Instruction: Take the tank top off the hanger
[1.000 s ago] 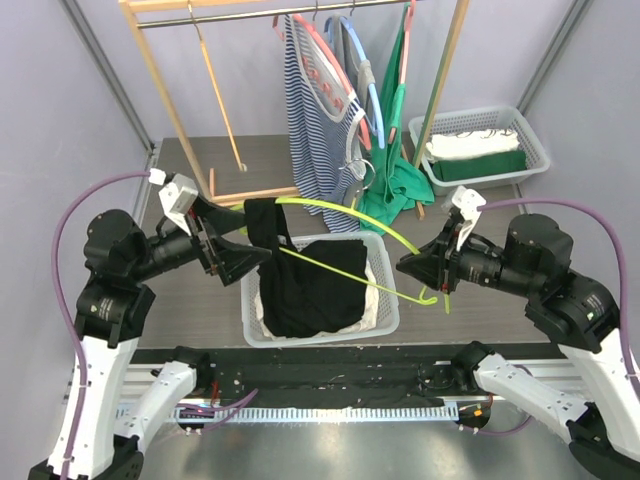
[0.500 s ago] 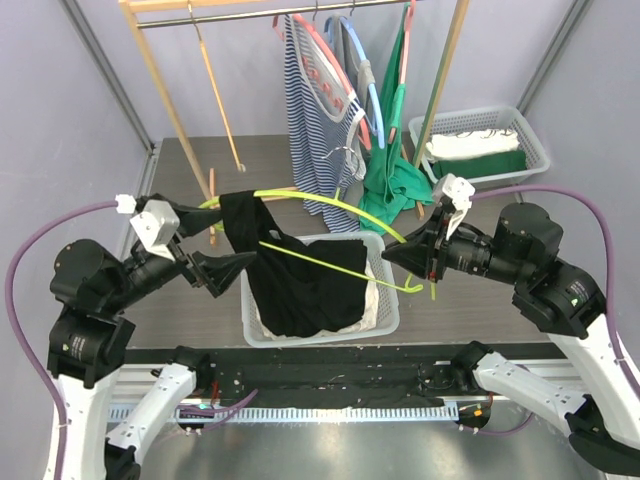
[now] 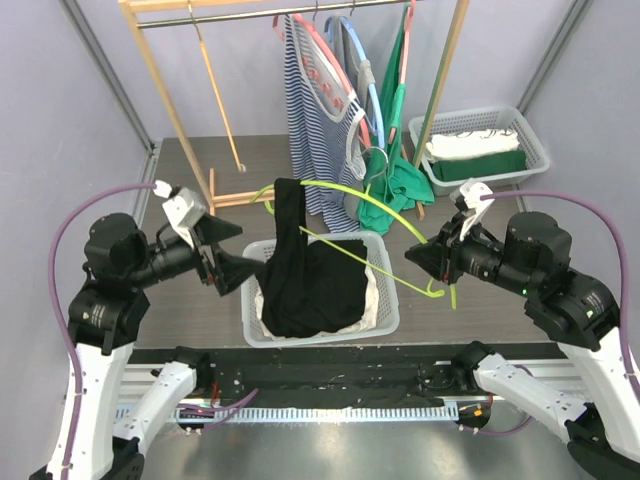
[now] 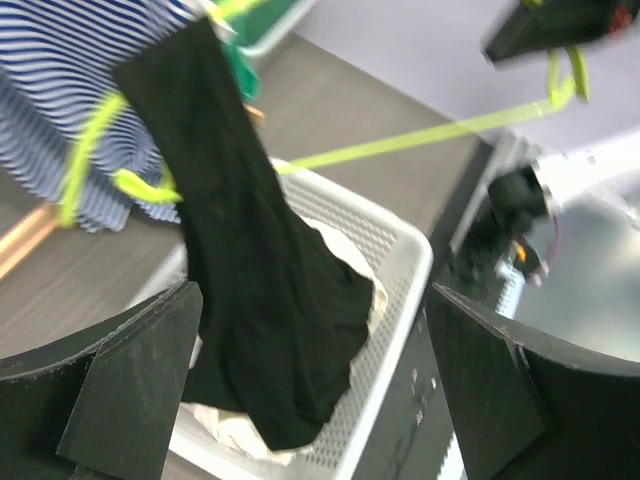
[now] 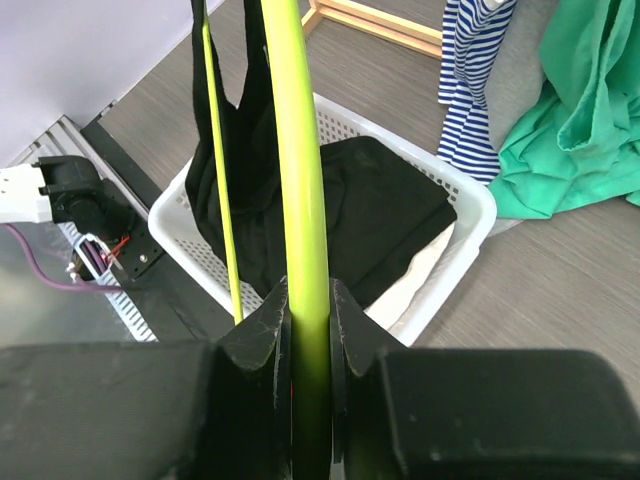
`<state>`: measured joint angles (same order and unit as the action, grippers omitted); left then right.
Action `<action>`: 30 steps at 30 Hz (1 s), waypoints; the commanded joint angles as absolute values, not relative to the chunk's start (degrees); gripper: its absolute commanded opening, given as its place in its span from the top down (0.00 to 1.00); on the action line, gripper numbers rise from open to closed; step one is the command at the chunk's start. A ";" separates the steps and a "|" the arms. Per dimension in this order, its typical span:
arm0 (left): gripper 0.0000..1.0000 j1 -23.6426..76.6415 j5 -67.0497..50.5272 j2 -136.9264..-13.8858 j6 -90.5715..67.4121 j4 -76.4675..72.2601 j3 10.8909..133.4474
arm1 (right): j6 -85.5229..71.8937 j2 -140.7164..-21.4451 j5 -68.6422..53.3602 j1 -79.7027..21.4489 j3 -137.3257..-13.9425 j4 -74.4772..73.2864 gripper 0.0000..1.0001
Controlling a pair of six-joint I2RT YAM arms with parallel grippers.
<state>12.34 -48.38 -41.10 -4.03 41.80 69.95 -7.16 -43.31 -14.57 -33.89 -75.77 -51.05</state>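
Observation:
The black tank top hangs by one strap from the far end of a lime-green hanger, and its body drapes into the white basket. My right gripper is shut on the hanger's near end; the right wrist view shows the jaws clamped on the green bar, with the tank top beyond. My left gripper is open just left of the tank top, not touching it. The left wrist view shows the fingers wide apart and the tank top between and beyond them.
A wooden clothes rack stands at the back, carrying a striped top, a green garment and pink and blue hangers. A second white basket with folded clothes sits at the back right. The basket rim also shows in the wrist views.
The left gripper was already open by the tank top's strap; its jaws are still open and off the cloth. The hanger's far end with the tank top has swung right.

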 commanded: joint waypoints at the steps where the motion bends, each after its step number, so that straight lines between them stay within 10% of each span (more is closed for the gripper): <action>1: 0.00 12.13 -38.16 -44.21 -12.74 31.11 74.35 | -10.46 -44.91 -14.33 -33.75 -77.43 -44.12 0.99; 30: 0.00 26.98 -25.93 -45.53 -8.71 22.85 59.06 | -11.43 -44.03 -21.71 -33.75 -75.15 -42.63 0.99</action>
